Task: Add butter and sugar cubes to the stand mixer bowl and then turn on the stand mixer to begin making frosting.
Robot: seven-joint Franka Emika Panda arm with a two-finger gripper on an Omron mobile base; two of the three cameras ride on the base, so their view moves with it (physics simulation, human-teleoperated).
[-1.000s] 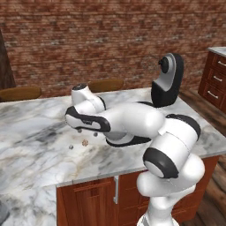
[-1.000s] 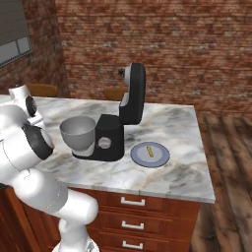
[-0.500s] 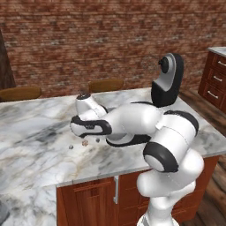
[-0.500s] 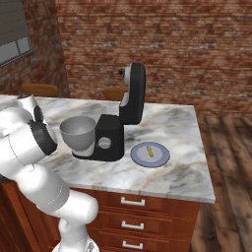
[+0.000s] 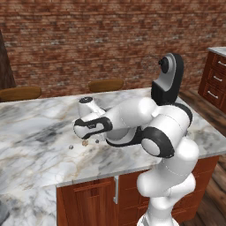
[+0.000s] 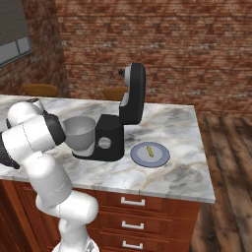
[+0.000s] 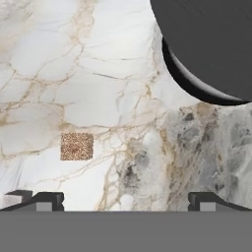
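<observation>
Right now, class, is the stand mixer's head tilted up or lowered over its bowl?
Tilted up. In the right base view the stand mixer's head stands nearly upright behind the base, leaving the stand mixer bowl uncovered.

Brick walls (image 6: 172,44), marble counter (image 6: 167,123), wood floor (image 6: 231,162), perhaps a window (image 6: 12,29).

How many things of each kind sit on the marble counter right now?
stand mixer: 1
stand mixer bowl: 1
plate: 1
butter: 1
sugar cubes: 2 that can be made out
Total: 6
</observation>
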